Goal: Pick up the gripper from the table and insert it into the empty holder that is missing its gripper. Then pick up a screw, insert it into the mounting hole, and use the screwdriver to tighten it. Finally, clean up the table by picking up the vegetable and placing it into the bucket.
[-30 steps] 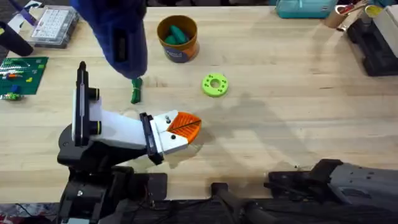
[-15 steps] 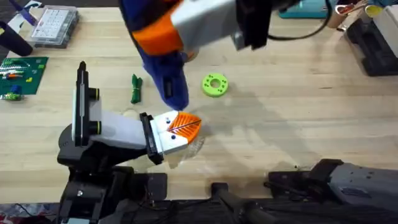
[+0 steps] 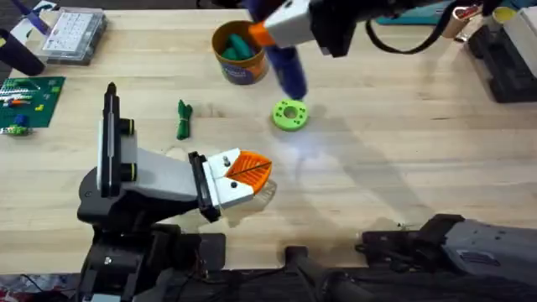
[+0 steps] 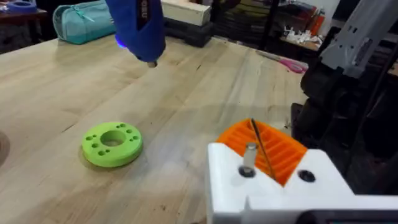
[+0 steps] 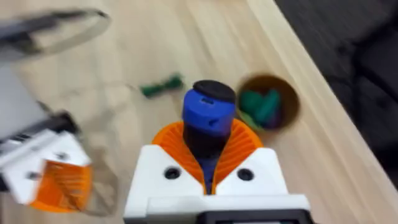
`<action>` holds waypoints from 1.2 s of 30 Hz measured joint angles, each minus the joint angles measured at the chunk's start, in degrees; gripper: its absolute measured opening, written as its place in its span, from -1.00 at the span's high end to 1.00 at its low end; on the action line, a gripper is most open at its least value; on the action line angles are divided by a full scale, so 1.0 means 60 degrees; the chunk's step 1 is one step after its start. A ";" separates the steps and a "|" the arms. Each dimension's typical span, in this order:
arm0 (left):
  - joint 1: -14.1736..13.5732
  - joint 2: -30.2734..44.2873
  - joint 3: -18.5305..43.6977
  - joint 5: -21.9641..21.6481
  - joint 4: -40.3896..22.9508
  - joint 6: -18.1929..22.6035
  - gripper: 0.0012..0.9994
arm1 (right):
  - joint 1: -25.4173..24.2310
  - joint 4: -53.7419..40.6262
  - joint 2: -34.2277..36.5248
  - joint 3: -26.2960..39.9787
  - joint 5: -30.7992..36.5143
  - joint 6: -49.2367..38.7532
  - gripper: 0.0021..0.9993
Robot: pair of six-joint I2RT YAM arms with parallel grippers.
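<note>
Overhead, my right end effector (image 3: 270, 32) grips the blue screwdriver (image 3: 288, 69), raised above the table (image 3: 403, 143) between the bucket (image 3: 239, 52) and green disc (image 3: 290, 115). My left end effector (image 3: 247, 172) rests nearer, closed and empty. Left of the disc lies the vegetable (image 3: 183, 119).

White end effector (image 3: 252, 174) w/ orange ribbed pads, two screws, black arm links & cables
</note>
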 joint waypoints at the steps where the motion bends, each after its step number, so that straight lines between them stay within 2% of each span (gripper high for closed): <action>1: 0.0000 -0.0003 0.0000 0.0000 0.0000 0.0000 0.97 | -0.0041 -0.0140 0.0011 0.0000 0.0375 -0.0096 0.93; 9: 0.0000 0.0000 0.0000 0.0000 0.0000 0.0000 0.97 | -0.0662 -0.1411 0.0908 0.0004 0.3125 -0.1430 0.94; 14: 0.0000 0.0000 0.0000 0.0000 0.0000 0.0000 0.97 | -0.1159 -0.1937 0.2001 0.0004 0.4153 -0.2675 0.94; 15: 0.0000 -0.0002 0.0000 0.0000 0.0000 0.0000 0.97 | -0.1485 -0.2151 0.2727 0.0004 0.4440 -0.3461 0.94; 22: 0.0000 -0.0002 0.0000 0.0000 0.0000 0.0000 0.97 | -0.2079 -0.2262 0.4667 0.0007 0.5506 -0.5276 0.95; 27: 0.0000 0.0001 0.0000 0.0000 0.0000 0.0000 0.97 | -0.2202 -0.2231 0.5691 0.0007 0.6201 -0.6247 0.95; 34: 0.0000 0.0001 0.0000 0.0000 0.0000 0.0000 0.97 | -0.2181 -0.2236 0.6030 0.0007 0.6590 -0.6668 0.95; 36: 0.0000 -0.0002 0.0000 0.0000 0.0000 0.0000 0.97 | -0.2181 -0.2241 0.6030 0.0007 0.6624 -0.6674 0.85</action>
